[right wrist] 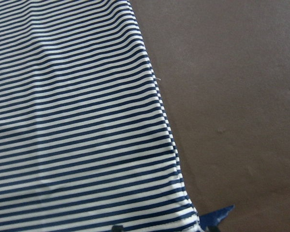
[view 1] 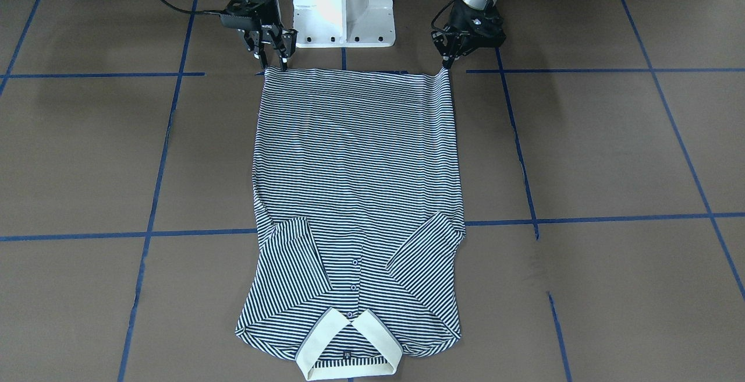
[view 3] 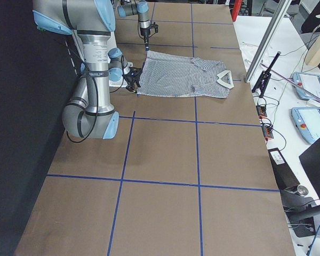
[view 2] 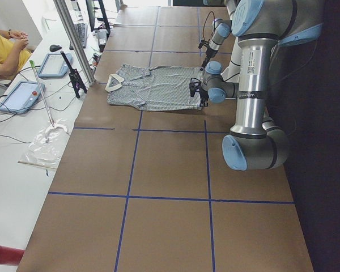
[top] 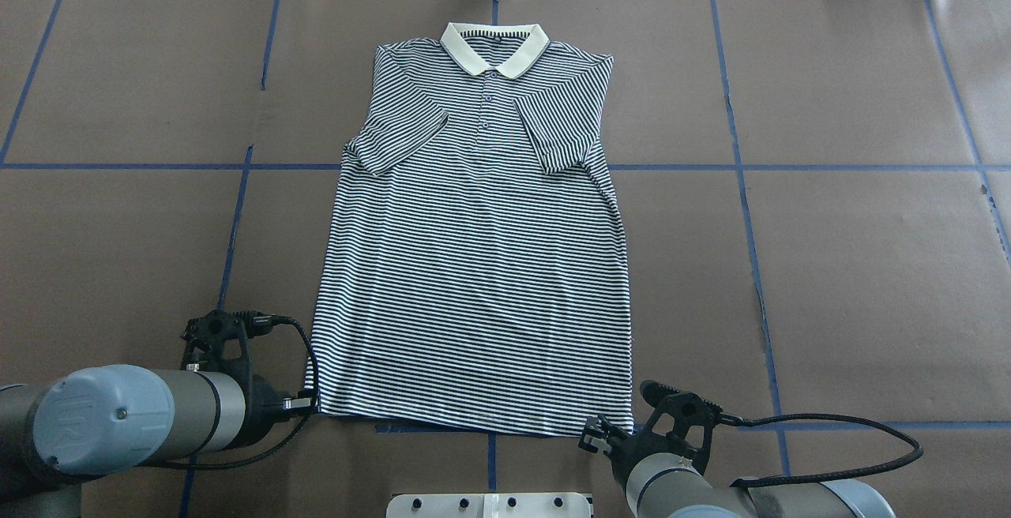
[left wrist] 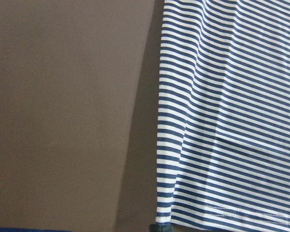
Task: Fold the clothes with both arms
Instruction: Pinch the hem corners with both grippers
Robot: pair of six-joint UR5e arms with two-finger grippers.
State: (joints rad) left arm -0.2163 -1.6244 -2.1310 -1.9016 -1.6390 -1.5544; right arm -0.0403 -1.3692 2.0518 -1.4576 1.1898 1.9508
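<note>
Lying flat: polo shirt (view 1: 355,155), sleeves (view 1: 294,254) folded in | left pincer (view 1: 446,65) clenched on its corner | right pincer (view 1: 275,66) spread

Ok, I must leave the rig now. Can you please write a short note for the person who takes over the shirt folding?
Left gripper: looks shut at its corner of the hem; it holds the cloth.
Right gripper: open, fingers astride the other hem corner.
Striped polo shirt: flat on the table, buttons up, hem toward the robot, collar on the far side.
Done: both sleeves lie folded in over the chest.
Left: probably grip the other hem corner too and carry the hem to the collar; no crosswise fold is made yet.
</note>
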